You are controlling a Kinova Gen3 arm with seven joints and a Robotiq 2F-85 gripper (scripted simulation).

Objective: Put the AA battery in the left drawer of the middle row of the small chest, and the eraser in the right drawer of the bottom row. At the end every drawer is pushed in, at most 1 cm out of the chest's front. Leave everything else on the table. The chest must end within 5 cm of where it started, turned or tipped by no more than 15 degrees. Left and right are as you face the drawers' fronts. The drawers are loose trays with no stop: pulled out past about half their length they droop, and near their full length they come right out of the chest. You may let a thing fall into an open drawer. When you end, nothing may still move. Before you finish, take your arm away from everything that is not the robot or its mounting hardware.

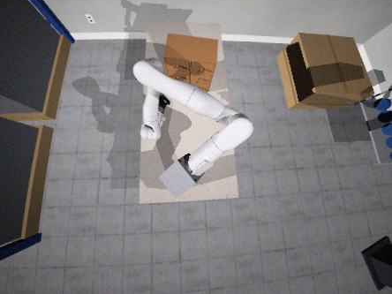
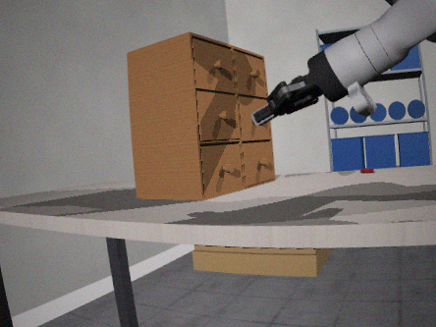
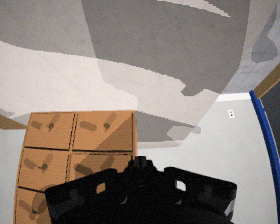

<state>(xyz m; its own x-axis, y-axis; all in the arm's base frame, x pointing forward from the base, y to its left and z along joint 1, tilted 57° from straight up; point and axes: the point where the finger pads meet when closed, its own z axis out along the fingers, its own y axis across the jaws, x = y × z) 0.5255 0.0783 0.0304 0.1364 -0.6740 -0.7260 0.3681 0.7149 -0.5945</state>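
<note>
Room: grey tiled floor [image 1: 282, 227], pale walls, white skirting; cardboard box [image 1: 328, 70] on floor to one side; blue/white shelf unit [image 2: 425, 102] w/ blue discs behind table.
Table: light wood-grain top [image 2: 255, 233], dark legs, crossed by arm shadows.
Small chest: brown wood chest [image 2: 162, 120] upright on tabletop near the wall-side end; 3 rows x 2 drawers, each w/ a peg knob.
Drawers: all six fronts look flush w/ chest face in exterior and wrist views.
Middle-row left drawer: front [image 2: 218, 115] shut, knob visible, in shadow of arm.
Bottom-row right drawer: front [image 2: 258, 163] shut.
Arm: white Kinova arm [image 1: 194, 99], elbow bent over table; mounted on grey base block [image 1: 177, 179] at table's near end.
Gripper: black Robotiq gripper [image 2: 261, 117] fingers fully together, nothing between them; tips aimed at chest front, at middle-row height, out in front of the left-hand drawer's outer edge, contact can't be judged.
AA battery: not made out in any view.
Eraser: not identifiable; small red item [image 2: 366, 170] lies far along table, too small to name.
</note>
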